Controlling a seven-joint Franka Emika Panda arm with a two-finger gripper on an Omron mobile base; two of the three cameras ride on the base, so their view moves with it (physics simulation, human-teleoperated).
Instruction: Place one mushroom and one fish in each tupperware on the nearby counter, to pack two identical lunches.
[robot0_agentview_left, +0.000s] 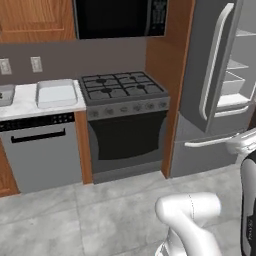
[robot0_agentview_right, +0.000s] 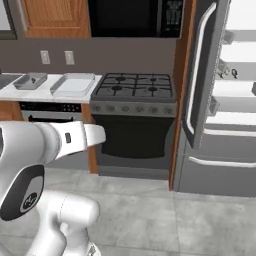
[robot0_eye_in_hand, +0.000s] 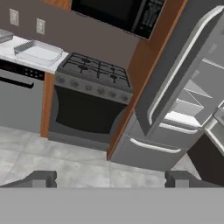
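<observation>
In the left base view, a white marble tabletop (robot0_agentview_left: 20, 106) runs along the left edge at mid-height, above a grey dishwasher (robot0_agentview_left: 42, 152). On it, just left of the black gas stovetop (robot0_agentview_left: 122, 86), sits the larger, paler tupperware (robot0_agentview_left: 56, 92), a shallow rectangular tub. At the far left edge a sliver of the smaller, darker tupperware (robot0_agentview_left: 5, 95) is cut off by the frame. Right of the stove stands a grey fridge with its door (robot0_agentview_left: 212, 65) swung open, showing white shelves. The robot's white arm rises from the lower right corner. In the right base view, the same tabletop lies in the upper left, carrying the small dark tub (robot0_agentview_right: 31, 80) at left and the large pale tub (robot0_agentview_right: 74, 84) beside it, next to the stovetop (robot0_agentview_right: 135, 86) at centre. A black microwave (robot0_agentview_right: 135, 17) hangs above the stove, and the open fridge fills the right side. The arm crosses the lower left. In the hand view, the end effector (robot0_eye_in_hand: 111, 179) sits at the bottom, its two dark fingertips (robot0_eye_in_hand: 41, 178) spread wide apart with nothing between them, over grey floor tiles (robot0_eye_in_hand: 65, 162). The large pale tub (robot0_eye_in_hand: 38, 52) lies in the upper left of this frame, well apart from the end effector, with a corner of the darker tub (robot0_eye_in_hand: 4, 36) at the left edge. The stove occupies the centre-left, the open fridge the right.
</observation>
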